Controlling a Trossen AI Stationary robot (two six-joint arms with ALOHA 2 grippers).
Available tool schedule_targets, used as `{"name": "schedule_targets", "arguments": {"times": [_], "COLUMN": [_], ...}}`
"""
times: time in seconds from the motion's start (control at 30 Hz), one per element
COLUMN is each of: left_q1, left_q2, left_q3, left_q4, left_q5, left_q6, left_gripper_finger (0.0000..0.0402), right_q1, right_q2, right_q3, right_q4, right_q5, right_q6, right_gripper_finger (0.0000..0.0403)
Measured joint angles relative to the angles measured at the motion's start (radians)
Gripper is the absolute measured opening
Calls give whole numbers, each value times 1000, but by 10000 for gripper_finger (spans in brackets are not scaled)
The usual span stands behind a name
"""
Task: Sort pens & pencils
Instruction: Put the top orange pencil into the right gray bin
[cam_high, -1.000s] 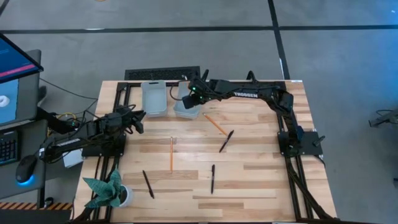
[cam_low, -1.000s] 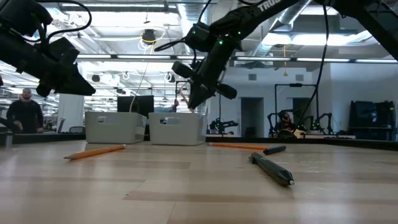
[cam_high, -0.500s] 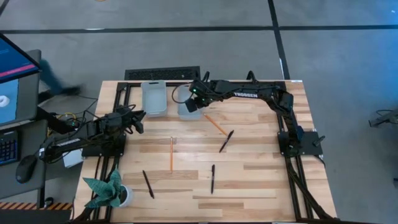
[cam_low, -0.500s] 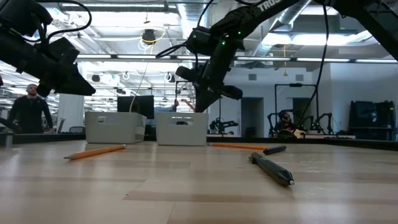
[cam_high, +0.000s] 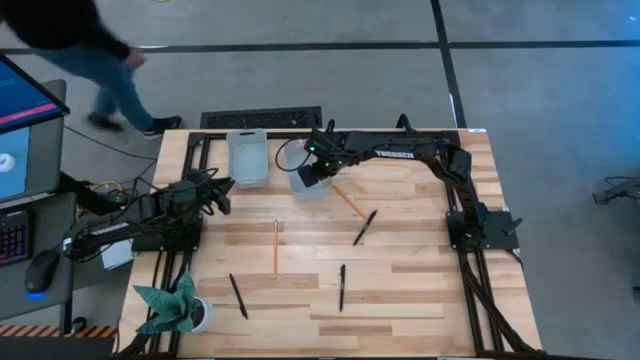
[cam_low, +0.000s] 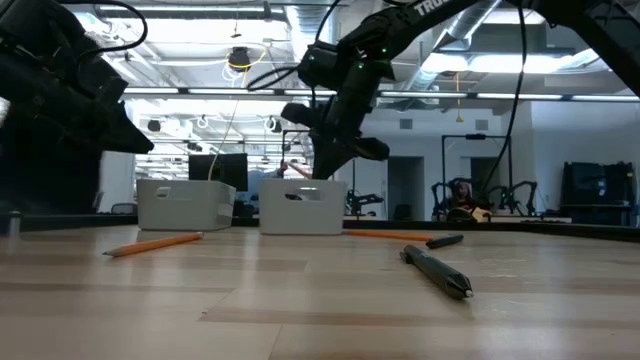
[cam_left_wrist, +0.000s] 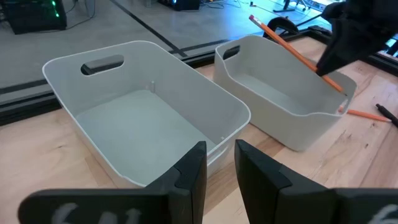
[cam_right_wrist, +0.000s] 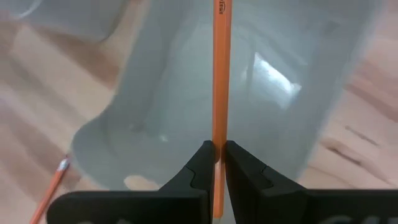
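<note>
My right gripper is shut on an orange pencil over the right-hand white bin. A second white bin stands to its left. My left gripper waits at the table's left side, slightly open and empty, facing both bins. Two more pencils lie flat on the table, one left of centre and one near the right bin. Three black pens lie flat on the table. My right gripper pinches the pencil's shaft between its two fingers, nearer the lower end. The pencil lies across the fingers. It is tilted, upper end toward the far left, lower end at the bin's wall; whether it touches, I cannot tell.
A person walks past the table's far left corner. A green plant stands at the near left corner. A dark frame rail runs behind the bins. A monitor and mouse are off the left edge.
My right gripper has moved toward the table's near edge and slightly right, still holding the pencil. The right-hand bin has slid the same way along the table, away from the left bin. A person has walked into the high view at the far left.
</note>
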Motion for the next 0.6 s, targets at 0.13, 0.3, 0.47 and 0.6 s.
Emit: {"name": "schedule_targets", "arguments": {"times": [0.13, 0.3, 0.47, 0.6], "left_q1": [0, 0, 0, 0], "left_q2": [0, 0, 0, 0], "left_q3": [0, 0, 0, 0], "left_q4": [0, 0, 0, 0], "left_q5": [0, 0, 0, 0], "left_q6": [0, 0, 0, 0], "left_gripper_finger": [73, 73, 73, 73], "right_q1": [13, 13, 9, 9], "right_q2": [0, 0, 0, 0], "right_q3": [0, 0, 0, 0], "right_q4": [-10, -6, -5, -4], "right_q5": [-18, -22, -19, -20], "right_q6": [-2, -2, -2, -2], "right_gripper_finger": [52, 52, 52, 52]}}
